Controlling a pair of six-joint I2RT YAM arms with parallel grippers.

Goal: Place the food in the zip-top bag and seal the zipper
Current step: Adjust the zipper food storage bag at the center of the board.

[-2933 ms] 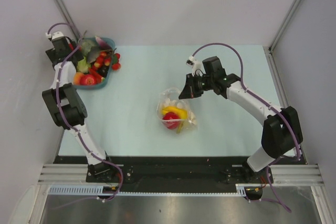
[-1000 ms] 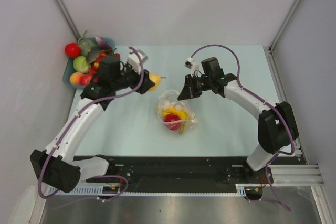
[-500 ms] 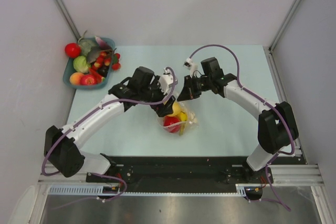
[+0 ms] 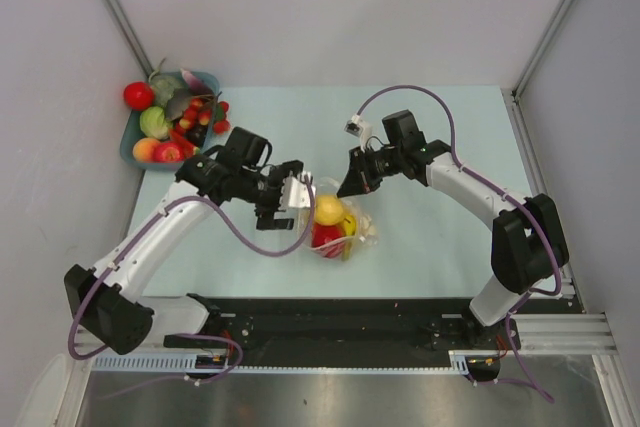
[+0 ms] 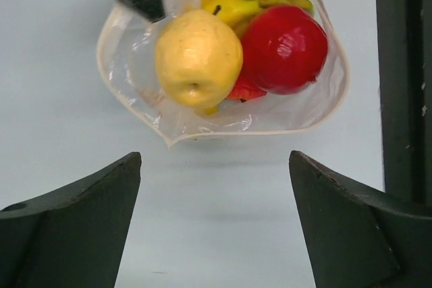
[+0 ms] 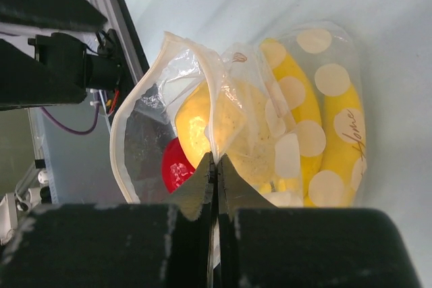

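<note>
The zip-top bag (image 4: 340,222) lies mid-table with its mouth held open. Inside it sit a yellow round fruit (image 5: 198,59), a red one (image 5: 285,48) and a banana (image 6: 304,106). My right gripper (image 6: 216,161) is shut on the bag's upper mouth edge and lifts it; from above that gripper (image 4: 349,187) stands just behind the bag. The whitish zipper (image 6: 125,139) curves round the open mouth. My left gripper (image 5: 214,160) is open and empty just outside the mouth, left of the bag in the top view (image 4: 302,197).
A blue basket (image 4: 128,150) with several more toy fruits and vegetables (image 4: 168,125) stands at the far left corner. A red round (image 4: 138,95) rests at its back edge. Grey walls close in on both sides of the table.
My left arm carried the yellow fruit from the basket side to the bag, let it go inside, opened and drew back to the left. The right gripper kept hold of the bag's edge.
</note>
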